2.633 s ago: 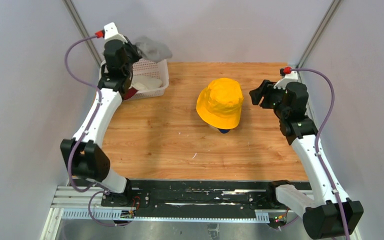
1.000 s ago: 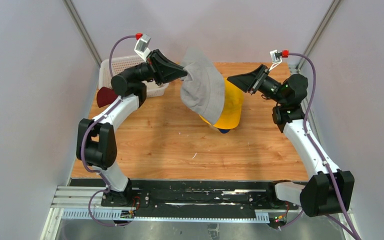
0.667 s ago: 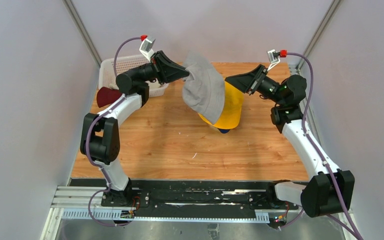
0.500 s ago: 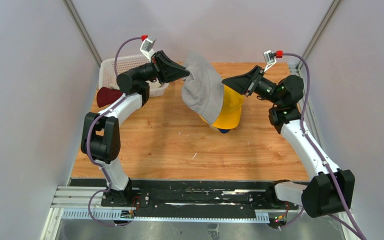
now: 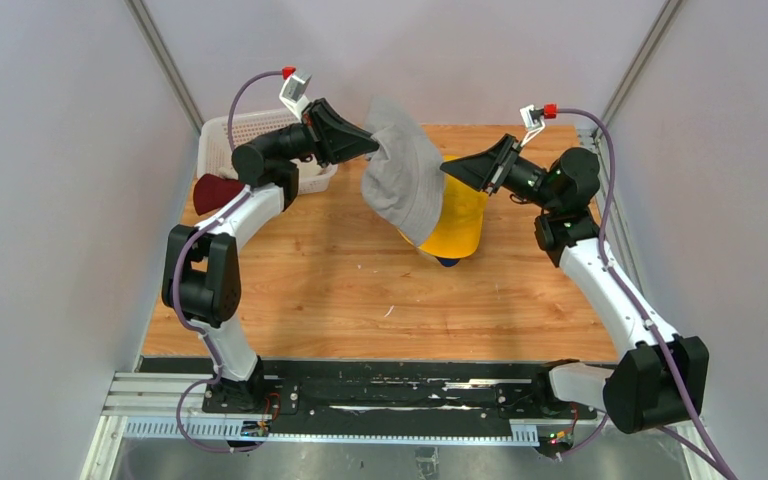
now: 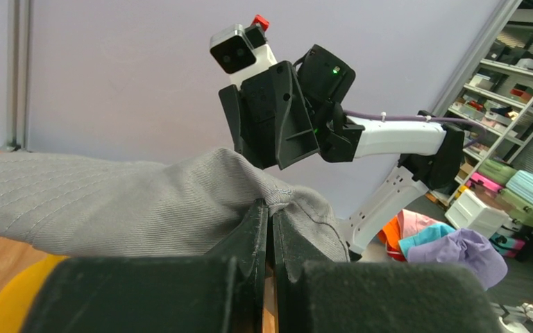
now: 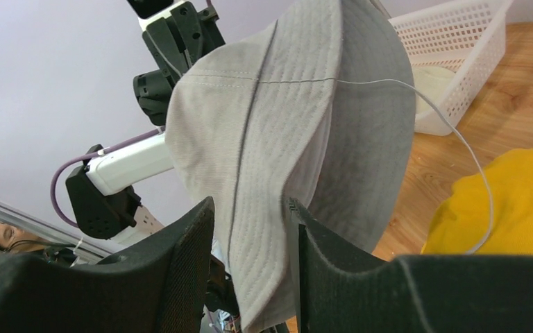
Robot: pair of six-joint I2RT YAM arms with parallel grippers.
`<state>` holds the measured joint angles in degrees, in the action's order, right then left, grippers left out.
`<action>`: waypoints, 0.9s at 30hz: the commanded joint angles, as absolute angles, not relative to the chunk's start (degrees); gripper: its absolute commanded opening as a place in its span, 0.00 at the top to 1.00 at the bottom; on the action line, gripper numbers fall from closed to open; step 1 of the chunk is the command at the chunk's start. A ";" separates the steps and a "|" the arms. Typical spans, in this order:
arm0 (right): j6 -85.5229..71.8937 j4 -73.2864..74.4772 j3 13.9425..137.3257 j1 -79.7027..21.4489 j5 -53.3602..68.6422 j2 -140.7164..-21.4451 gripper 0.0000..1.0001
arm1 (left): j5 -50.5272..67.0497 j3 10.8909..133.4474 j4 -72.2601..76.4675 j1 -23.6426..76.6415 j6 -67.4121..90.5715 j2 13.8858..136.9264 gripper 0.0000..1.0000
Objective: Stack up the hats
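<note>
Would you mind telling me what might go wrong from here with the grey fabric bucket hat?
The left gripper, jaws shut, pinches only a fold of the crown of the grey fabric bucket hat, so the hanging hat could slip free. The right gripper, jaws open, straddles part of the brim; closing on a fold could set the hat crooked over the yellow fabric bucket hat.

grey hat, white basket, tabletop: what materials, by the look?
Grey hat: soft woven fabric, probably cotton twill, matte; visible weave, stitched seams, brim hanging limp.
Basket: white moulded plastic, going by the regular grid of holes in its walls.
Tabletop: wood-grain planks, satin finish; solid wood or laminate, cannot tell.
</note>
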<state>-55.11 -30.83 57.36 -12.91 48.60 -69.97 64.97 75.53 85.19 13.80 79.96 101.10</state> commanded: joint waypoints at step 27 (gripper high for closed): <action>-58.81 -39.22 61.49 -18.11 49.59 -78.29 0.86 | 66.07 78.41 89.12 14.02 81.29 101.45 1.00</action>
